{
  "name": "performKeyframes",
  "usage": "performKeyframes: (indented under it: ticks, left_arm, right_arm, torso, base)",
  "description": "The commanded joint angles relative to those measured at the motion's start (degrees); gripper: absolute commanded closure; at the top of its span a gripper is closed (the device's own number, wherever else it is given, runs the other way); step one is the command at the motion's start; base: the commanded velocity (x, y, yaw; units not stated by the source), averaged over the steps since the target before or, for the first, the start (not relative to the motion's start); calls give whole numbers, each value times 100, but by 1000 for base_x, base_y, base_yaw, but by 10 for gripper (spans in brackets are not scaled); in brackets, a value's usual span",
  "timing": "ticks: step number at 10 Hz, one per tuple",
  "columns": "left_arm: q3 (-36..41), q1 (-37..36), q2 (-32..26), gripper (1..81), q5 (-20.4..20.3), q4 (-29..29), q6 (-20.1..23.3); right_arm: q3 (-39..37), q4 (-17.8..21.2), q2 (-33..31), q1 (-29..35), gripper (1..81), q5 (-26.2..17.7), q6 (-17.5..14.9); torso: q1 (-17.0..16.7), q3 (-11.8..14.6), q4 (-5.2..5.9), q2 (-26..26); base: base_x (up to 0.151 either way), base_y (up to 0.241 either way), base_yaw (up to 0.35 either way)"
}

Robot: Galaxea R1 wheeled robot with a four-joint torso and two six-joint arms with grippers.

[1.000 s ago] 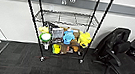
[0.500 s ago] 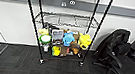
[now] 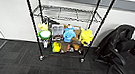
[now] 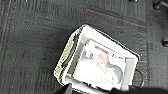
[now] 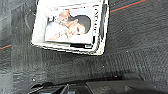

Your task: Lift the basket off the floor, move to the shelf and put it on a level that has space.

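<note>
The small beige woven basket with its white rim point(image 4: 96, 62) sits on the dark grey striped carpet floor point(image 3: 62, 67), at six o'clock from the tall black wire rack on casters point(image 3: 64, 27), well apart from it. It looks unlifted. A lopsided grab might tip it and slide out the printed picture point(image 5: 71, 25). In the head view only a basket corner shows. The left gripper's fingers are wide apart; whether the right gripper's are apart or together, I cannot tell.
</note>
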Motion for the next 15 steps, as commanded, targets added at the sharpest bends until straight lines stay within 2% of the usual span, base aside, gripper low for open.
performKeyframes:
  ticks: [1, 2, 3, 5, 7, 10, 11, 12, 15]
  left_arm:
    - [37, -723, 1, 10, 438, 20, 48]
    - [28, -767, 27, 10, 438, 29, 48]
    - [28, -802, 45, 10, 447, 29, 48]
    - [2, -829, 71, 10, 455, 29, 56]
    - [2, -829, 45, 10, 517, 29, 57]
    - [2, -820, 45, 10, 517, 29, 57]
    - [2, -820, 36, 10, 517, 29, 57]
    - [2, -820, 27, 10, 526, 29, 48]
    - [2, -811, 44, 10, 526, 29, 48]
  right_arm:
    - [104, 19, -148, 424, 10, -234, 83]
    - [148, 19, -209, 477, 10, -234, 110]
    - [200, 19, -279, 538, 10, -234, 118]
    - [507, 19, -578, 609, 10, -234, 233]
    - [1896, 19, -1378, 609, 10, -242, 285]
    - [2002, 19, -1458, 644, 10, -242, 426]
    - [2003, 28, -1458, 679, 10, -234, 435]
    - [1994, 19, -1458, 714, 10, -242, 531]
    - [1906, 19, -1467, 872, 10, -303, 655]
  torso:
    - [356, -515, 0, -551]
    - [476, -693, 0, -741]
    - [598, -334, 0, -934]
    - [800, -468, 0, -1244]
    - [1032, -502, 0, -1611]
    - [1405, -505, 0, -2206]
    - [1529, -621, 0, -2405]
    - [1650, -940, 0, -2599]
    - [1974, -1341, 0, -3115]
  base:
    - [0, 0, 0]
    - [0, 0, 0]
    - [0, 0, 0]
    - [0, 0, 0]
    - [0, 0, 0]
    - [0, 0, 0]
    - [0, 0, 0]
    - [0, 0, 0]
    - [0, 0, 0]
